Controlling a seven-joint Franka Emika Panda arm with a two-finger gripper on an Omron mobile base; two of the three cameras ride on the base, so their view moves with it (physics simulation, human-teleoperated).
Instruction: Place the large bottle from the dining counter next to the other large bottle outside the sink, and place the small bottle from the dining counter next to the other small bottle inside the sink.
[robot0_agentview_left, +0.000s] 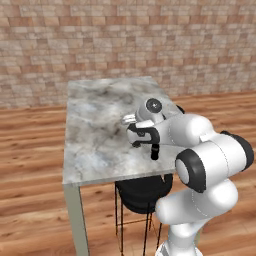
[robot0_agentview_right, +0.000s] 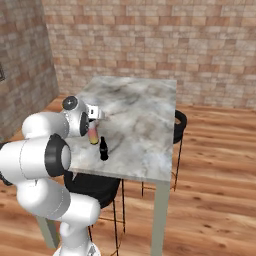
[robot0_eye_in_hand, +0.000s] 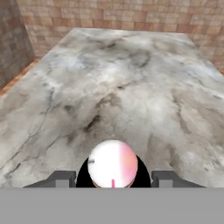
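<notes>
- Marble, white with grey veins, is the top of the dining counter (robot0_agentview_right: 145, 105), which stands on pale grey-green legs over a wooden floor, with a brick wall (robot0_agentview_left: 125, 40) behind it.
- The gripper (robot0_eye_in_hand: 113, 178) sits low over the near part of that top, and its two dark finger tips stand on either side of the large bottle (robot0_agentview_right: 93, 135) (you see the round white-and-pink cap end right between them in the hand view).
- From the right base view the same bottle hangs below the hand, its pink-to-yellow body just above the counter, near the front edge.
- So the jaws are partly closed, set around the large bottle. The tips look close to its sides, but I honestly cannot tell whether they actually press on it.
- The small bottle (robot0_agentview_right: 103, 149) is short, black and thin-necked. It stands upright on the marble just beside the large one, a bit closer to the front edge.
- In the left base view the small bottle shows as a dark shape under the robot's wrist.
- A black round stool (robot0_agentview_left: 142, 192) on thin legs is tucked under the counter's near side, and a second stool (robot0_agentview_right: 179, 122) sits at the right side in the right base view.
</notes>
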